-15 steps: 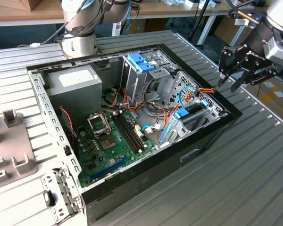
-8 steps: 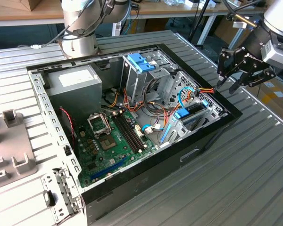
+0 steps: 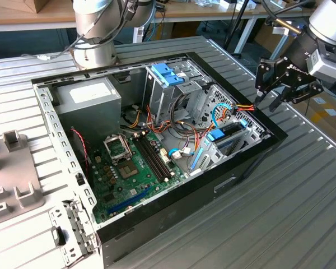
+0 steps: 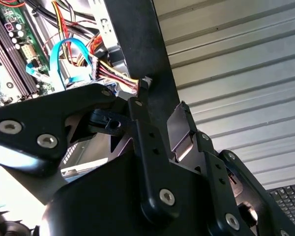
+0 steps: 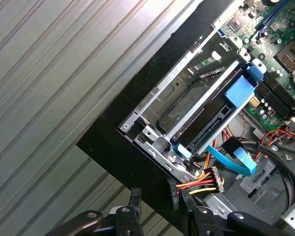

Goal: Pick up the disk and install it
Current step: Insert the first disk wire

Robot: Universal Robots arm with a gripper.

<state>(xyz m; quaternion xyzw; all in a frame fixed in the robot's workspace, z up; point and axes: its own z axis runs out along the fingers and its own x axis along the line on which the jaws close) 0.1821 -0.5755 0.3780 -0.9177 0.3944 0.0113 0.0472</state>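
The disk point(image 3: 228, 132) appears as a dark flat slab with blue plastic rails, standing on edge in the metal drive cage point(image 5: 152, 105) at the exterior view's right end of the open computer case point(image 3: 157, 213). In the first wrist view the disk point(image 5: 206, 123) lies in the cage slot, a blue tab at its end. Its label is hidden. My black gripper point(image 3: 266, 103) hangs open above the case's right rim, a little off the disk, with nothing between its fingers. Its fingertips point(image 5: 133, 195) stand near a red-yellow-black cable plug point(image 5: 206, 183).
The case lies on a ribbed metal table point(image 3: 302, 213). Inside are a green motherboard point(image 3: 129, 168), a grey power-supply box point(image 3: 87, 103), a light-blue bracket point(image 3: 167, 74) on the upper cage and loose cables point(image 3: 182, 120). A grey fixture point(image 3: 14, 168) lies at the exterior view's left.
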